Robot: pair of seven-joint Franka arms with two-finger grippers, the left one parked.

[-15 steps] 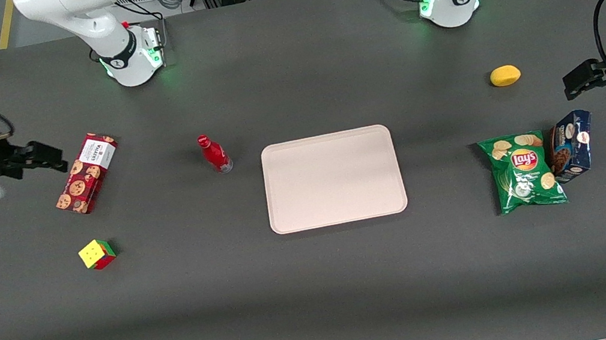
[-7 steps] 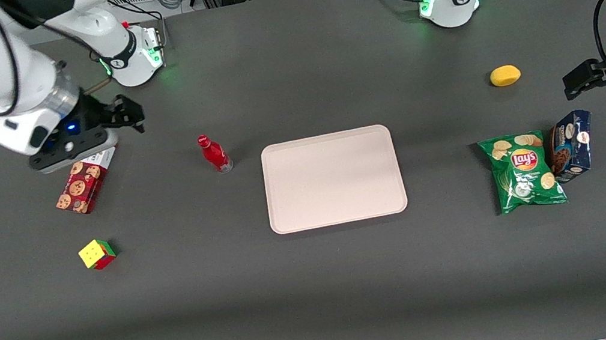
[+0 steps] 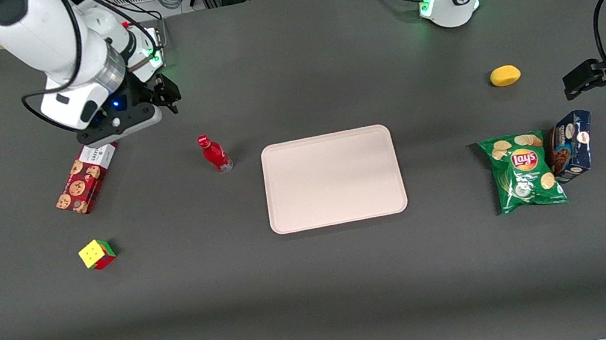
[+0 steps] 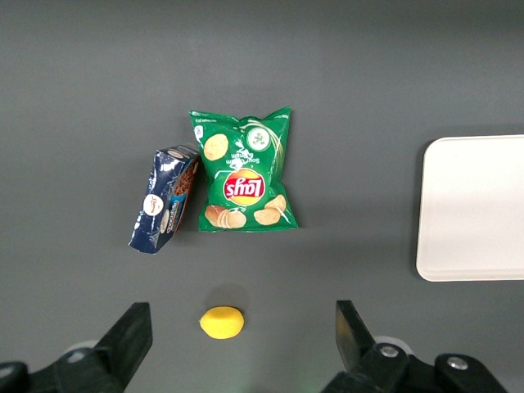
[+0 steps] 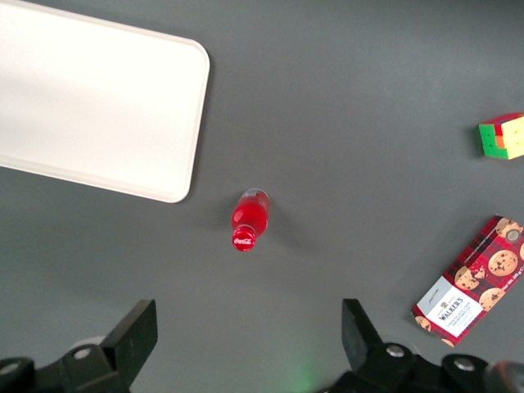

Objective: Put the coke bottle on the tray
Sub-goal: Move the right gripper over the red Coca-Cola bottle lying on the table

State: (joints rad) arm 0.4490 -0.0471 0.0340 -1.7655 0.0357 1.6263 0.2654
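Note:
The coke bottle [image 3: 215,154], small, red and red-capped, stands upright on the dark table beside the tray's short edge, toward the working arm's end. The right wrist view looks down on the coke bottle [image 5: 249,218], which leans slightly in the picture. The pale pink tray [image 3: 333,178] lies flat mid-table with nothing on it, and two rounded corners of the tray [image 5: 90,106] show in the wrist view. My gripper [image 3: 167,97] hovers above the table, farther from the front camera than the bottle and apart from it. It is open, and the gripper [image 5: 248,321] holds nothing between its wide-spread fingers.
A red cookie box [image 3: 85,174] and a Rubik's cube [image 3: 97,254] lie toward the working arm's end. Toward the parked arm's end are a lemon [image 3: 505,75], a green chips bag [image 3: 523,170] and a blue box [image 3: 571,144].
My arm has swung in from the working arm's end of the table, passed over the cookie box and come closer to the bottle. Nothing on the table has moved.

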